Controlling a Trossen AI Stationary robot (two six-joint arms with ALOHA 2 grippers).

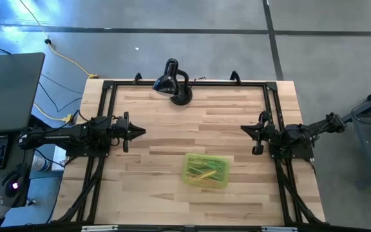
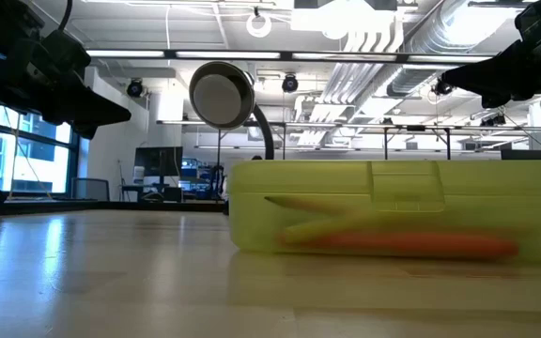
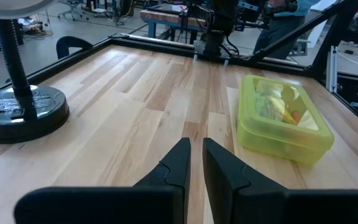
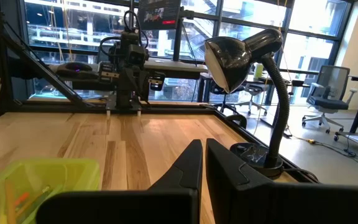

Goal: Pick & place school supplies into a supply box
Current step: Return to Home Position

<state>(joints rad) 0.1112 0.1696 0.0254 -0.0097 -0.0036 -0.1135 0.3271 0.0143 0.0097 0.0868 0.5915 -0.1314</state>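
Yellow-green supply box lidded on wooden table, school supplies inside, left gripper and right gripper narrowed, empty, flanking it well apart.

Closed supply box and lamp base on wooden table, ahead of left tool

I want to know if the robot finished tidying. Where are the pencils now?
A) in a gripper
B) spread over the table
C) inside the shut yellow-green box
C: the pencils show through the walls of the shut supply box; the left gripper and right gripper hold nothing.
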